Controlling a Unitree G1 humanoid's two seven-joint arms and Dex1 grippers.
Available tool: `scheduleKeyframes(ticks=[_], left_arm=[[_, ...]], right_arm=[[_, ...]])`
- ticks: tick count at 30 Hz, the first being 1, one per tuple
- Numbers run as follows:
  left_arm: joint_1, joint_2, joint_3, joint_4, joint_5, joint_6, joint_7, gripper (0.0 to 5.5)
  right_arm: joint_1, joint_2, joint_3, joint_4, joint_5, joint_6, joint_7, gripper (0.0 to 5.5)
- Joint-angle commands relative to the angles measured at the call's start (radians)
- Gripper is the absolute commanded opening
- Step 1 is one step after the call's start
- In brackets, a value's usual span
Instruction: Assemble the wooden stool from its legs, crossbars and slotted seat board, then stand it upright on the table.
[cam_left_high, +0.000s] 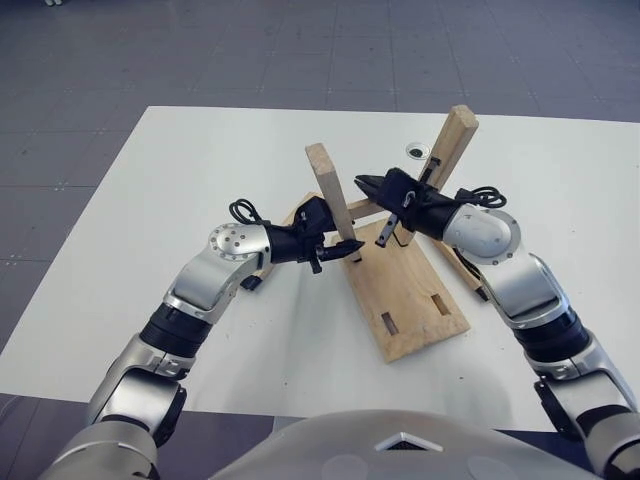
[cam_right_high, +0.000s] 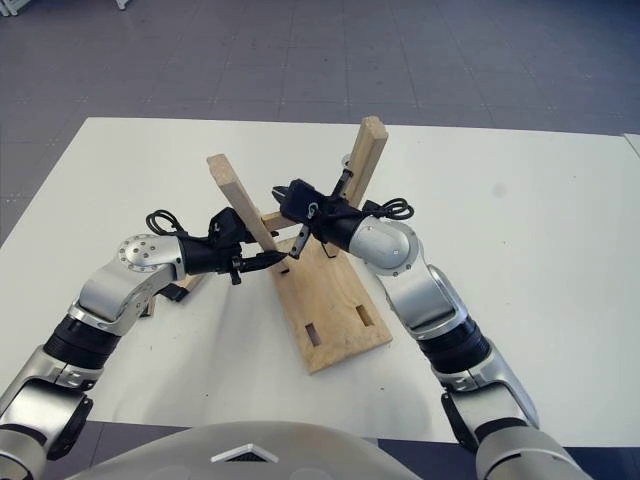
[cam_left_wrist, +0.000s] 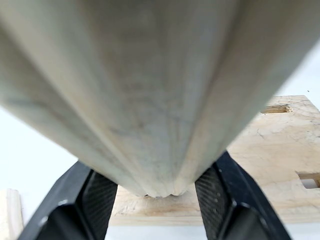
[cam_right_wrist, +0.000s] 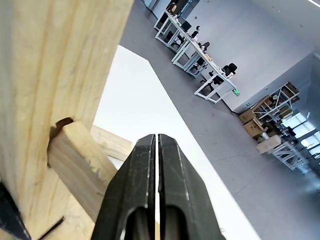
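Note:
The slotted seat board (cam_left_high: 415, 295) lies flat on the white table (cam_left_high: 180, 190). Two legs rise from its far end, tilted apart: the left leg (cam_left_high: 330, 192) and the right leg (cam_left_high: 452, 145). A crossbar (cam_right_wrist: 80, 165) joins them, its end seated in a mortise of a leg (cam_right_wrist: 55, 75). My left gripper (cam_left_high: 335, 249) is shut on the left leg just above the board; its pads (cam_left_wrist: 97, 200) press the leg (cam_left_wrist: 150, 90) from both sides. My right gripper (cam_left_high: 369, 184) hovers between the legs above the crossbar, shut on nothing (cam_right_wrist: 157, 145).
Loose wooden pieces lie beside the board, one under my left arm (cam_right_high: 190, 285) and one under my right forearm (cam_left_high: 466, 268). A small dark round fitting (cam_left_high: 415, 151) sits in the table behind the legs. Bare tabletop spreads to the left and far right.

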Motion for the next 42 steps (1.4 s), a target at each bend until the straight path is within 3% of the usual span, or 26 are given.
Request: scheduleKeyframes(ticks=[1,3,6,8,12,14,19,24,30,35,38,42], left_arm=[[0.105,0.054,-0.100,0.152,0.187,0.159,0.066,2.05],[0.106,0.054,-0.101,0.149,0.187,0.159,0.065,2.05],[0.109,0.058,-0.103,0.145,0.188,0.157,0.061,2.05],[0.114,0.060,-0.104,0.141,0.188,0.156,0.062,2.05],[0.106,0.056,-0.107,0.146,0.189,0.156,0.059,2.05],[0.105,0.058,-0.105,0.149,0.189,0.154,0.059,2.05],[0.106,0.047,-0.104,0.154,0.185,0.153,0.066,2.05],[0.105,0.049,-0.097,0.155,0.183,0.148,0.068,2.05],[0.091,0.047,-0.100,0.164,0.188,0.143,0.063,2.05],[0.093,0.060,-0.111,0.163,0.192,0.151,0.050,2.05],[0.070,0.051,-0.105,0.186,0.172,0.169,0.032,2.05],[0.061,0.057,-0.096,0.199,0.165,0.165,0.025,2.05]], right_arm=[[-0.148,0.137,-0.198,-0.115,0.111,0.035,-0.111,0.10],[-0.229,0.172,-0.247,-0.163,0.148,0.047,-0.133,0.10],[-0.220,0.179,-0.228,-0.181,0.147,0.049,-0.127,0.10],[-0.130,0.141,-0.148,-0.140,0.114,0.041,-0.084,0.10],[0.145,-0.067,0.121,0.111,-0.023,0.006,0.096,0.10],[0.157,-0.111,0.135,0.103,-0.019,0.028,0.156,0.10],[0.063,-0.036,0.006,0.073,0.038,0.064,0.086,0.10],[-0.101,0.118,-0.250,-0.138,0.214,0.134,-0.056,0.10],[-0.278,0.147,-0.437,-0.150,0.274,0.174,-0.175,0.10],[-0.377,-0.039,-0.574,0.087,0.167,0.128,-0.237,0.10],[-0.251,-0.156,-0.535,0.298,0.084,0.042,-0.169,0.10],[-0.150,-0.169,-0.485,0.503,0.048,-0.103,-0.113,0.10]])
